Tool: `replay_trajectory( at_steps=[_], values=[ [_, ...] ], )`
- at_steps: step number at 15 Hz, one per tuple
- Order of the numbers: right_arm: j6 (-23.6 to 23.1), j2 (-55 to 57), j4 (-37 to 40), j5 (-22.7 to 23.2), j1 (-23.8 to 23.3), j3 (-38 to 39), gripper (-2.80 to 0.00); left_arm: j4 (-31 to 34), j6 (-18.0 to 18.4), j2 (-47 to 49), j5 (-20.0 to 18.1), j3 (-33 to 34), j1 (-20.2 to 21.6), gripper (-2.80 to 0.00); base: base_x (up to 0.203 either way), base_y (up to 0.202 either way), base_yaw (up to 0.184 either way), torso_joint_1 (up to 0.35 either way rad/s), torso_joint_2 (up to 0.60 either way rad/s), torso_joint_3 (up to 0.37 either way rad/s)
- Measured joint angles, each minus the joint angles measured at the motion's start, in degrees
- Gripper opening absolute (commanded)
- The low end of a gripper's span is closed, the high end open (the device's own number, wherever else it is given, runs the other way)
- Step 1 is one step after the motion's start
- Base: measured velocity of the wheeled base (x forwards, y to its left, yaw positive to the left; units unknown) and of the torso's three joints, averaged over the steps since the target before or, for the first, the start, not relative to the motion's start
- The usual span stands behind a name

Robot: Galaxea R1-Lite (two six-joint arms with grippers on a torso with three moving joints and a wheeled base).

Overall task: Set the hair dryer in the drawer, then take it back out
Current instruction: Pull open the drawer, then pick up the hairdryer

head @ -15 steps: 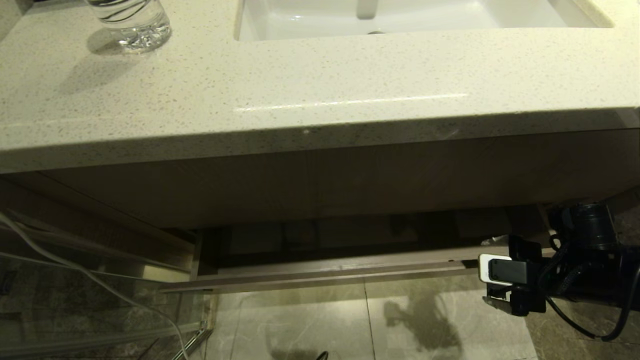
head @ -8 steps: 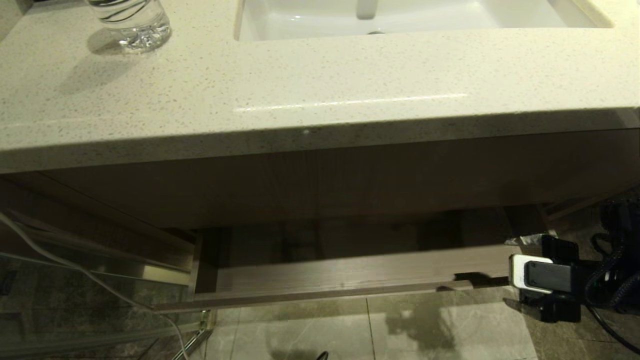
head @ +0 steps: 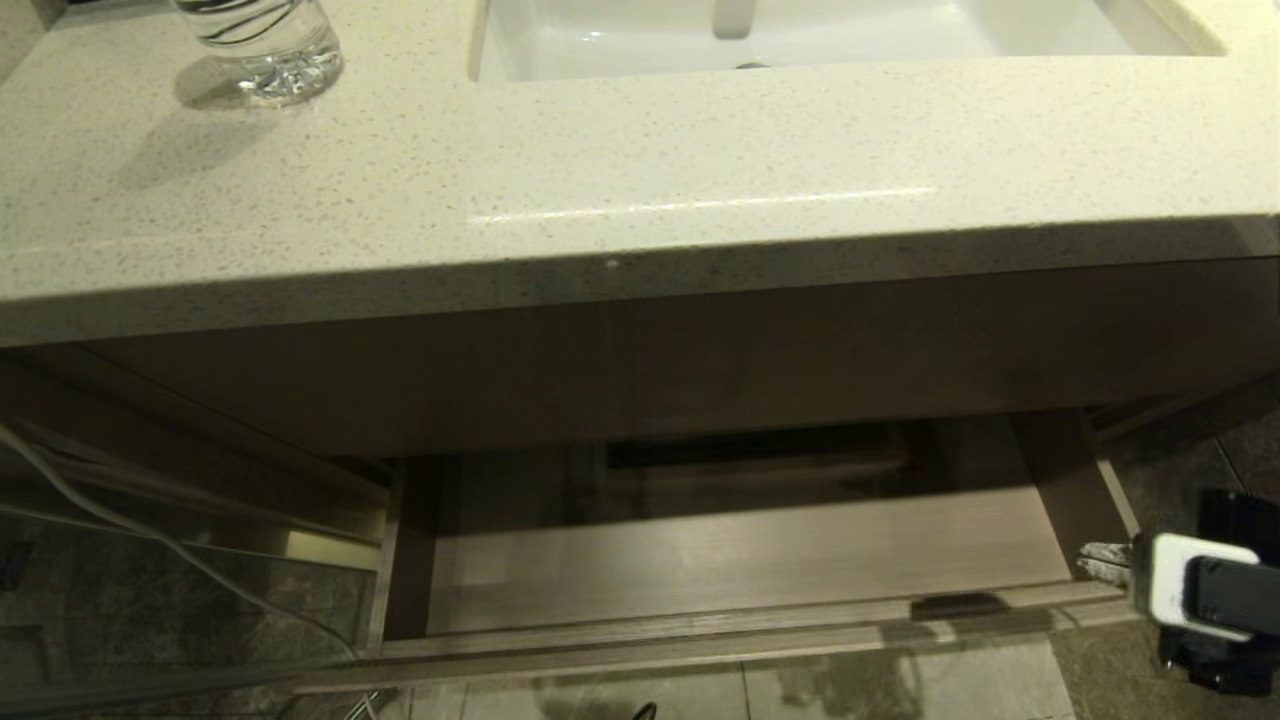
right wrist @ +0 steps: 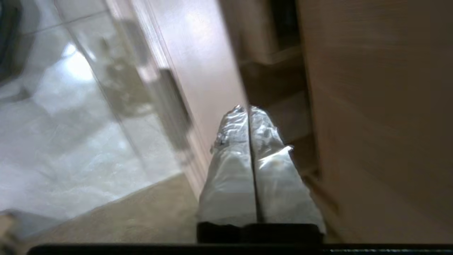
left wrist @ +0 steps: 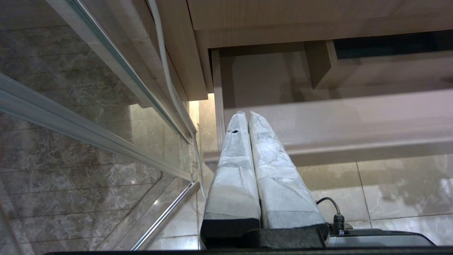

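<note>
The light-wood drawer [head: 650, 640] under the counter stands pulled out, and its visible floor holds nothing. The hair dryer is out of view. My right gripper [head: 1100, 563] sits at the drawer's right front corner, its white-wrapped fingers shut together with nothing seen between them. In the right wrist view the gripper [right wrist: 247, 108] points along the drawer's [right wrist: 198, 63] front. My left gripper [left wrist: 247, 113] is parked low by the drawer's [left wrist: 354, 148] left end, shut and empty.
A speckled countertop [head: 600, 180] with a white sink [head: 800, 40] and a water bottle [head: 260, 45] overhangs the drawer. A taller wood panel [head: 640, 360] is above it. A glass panel [head: 150, 600] and white cord [head: 150, 540] stand at the left. Tiled floor lies below.
The drawer has slid out towards me, showing much more of its floor. My right gripper has travelled with its right end, out and to the right, and its fingers have closed.
</note>
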Motion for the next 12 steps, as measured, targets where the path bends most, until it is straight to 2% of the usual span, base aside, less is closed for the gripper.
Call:
replay_trajectory(
  at_steps=[6,10,12],
  values=[
    [3.1,-21.0,18.5,0.3,-0.4,-7.7,-2.8,0.0,0.0,0.0,0.0,0.0,0.0,-2.8,0.0,0.0,0.0,0.0,0.0,0.0],
    [5.8,-34.6,31.6,0.0,-5.3,-16.6,-2.8,0.0,0.0,0.0,0.0,0.0,0.0,-2.8,0.0,0.0,0.0,0.0,0.0,0.0],
    [8.2,-38.5,32.8,-0.2,-8.6,-19.9,-2.8,0.0,0.0,0.0,0.0,0.0,0.0,-2.8,0.0,0.0,0.0,0.0,0.0,0.0]
  ],
)
